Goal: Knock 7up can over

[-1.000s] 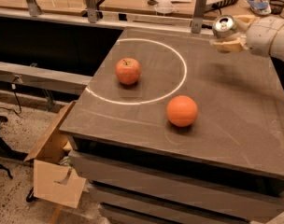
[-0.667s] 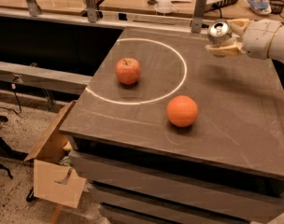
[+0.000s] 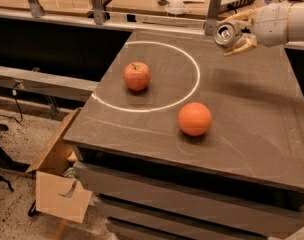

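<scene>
Jaws clasp the can (image 3: 227, 34) from both sides at the tip of the white arm (image 3: 284, 21), which reaches in from three o'clock over the one o'clock corner of the worktop (image 3: 252, 114). In the camera view the can is tipped, its shiny top facing out, and it looks lifted clear of the surface. An apple (image 3: 137, 76) sits at ten o'clock and an orange (image 3: 195, 119) near the middle. The task looks midway: the can is tilted but not yet lying down. The next move calls for laying it sideways on bare worktop and releasing.
</scene>
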Action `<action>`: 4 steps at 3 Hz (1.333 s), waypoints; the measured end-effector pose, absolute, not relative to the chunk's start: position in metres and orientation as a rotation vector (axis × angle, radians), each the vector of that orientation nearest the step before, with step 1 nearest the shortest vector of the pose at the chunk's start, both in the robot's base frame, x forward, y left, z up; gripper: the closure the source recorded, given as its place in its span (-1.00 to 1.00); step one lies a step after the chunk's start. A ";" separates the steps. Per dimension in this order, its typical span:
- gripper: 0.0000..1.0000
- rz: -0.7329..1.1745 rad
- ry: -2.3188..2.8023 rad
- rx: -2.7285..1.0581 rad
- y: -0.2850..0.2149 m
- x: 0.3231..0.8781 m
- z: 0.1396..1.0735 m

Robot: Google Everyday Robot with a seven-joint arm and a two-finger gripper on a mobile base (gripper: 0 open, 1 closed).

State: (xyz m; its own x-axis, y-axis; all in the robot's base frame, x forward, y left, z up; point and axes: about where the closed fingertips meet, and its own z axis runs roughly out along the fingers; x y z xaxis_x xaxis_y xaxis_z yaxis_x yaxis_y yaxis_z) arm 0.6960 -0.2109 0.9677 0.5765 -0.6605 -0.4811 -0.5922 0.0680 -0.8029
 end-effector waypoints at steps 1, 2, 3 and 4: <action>1.00 -0.030 0.972 -1.809 -0.193 0.676 0.953; 1.00 -0.044 0.892 -1.984 -0.183 0.653 0.942; 0.51 -0.118 0.810 -2.238 -0.159 0.634 0.907; 0.04 -0.117 0.789 -2.359 -0.152 0.626 0.889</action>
State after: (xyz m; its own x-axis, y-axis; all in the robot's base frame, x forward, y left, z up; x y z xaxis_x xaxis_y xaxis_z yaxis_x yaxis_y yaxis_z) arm 0.6259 -0.1520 0.8891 0.8156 -0.5676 -0.1122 -0.5107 -0.6150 -0.6008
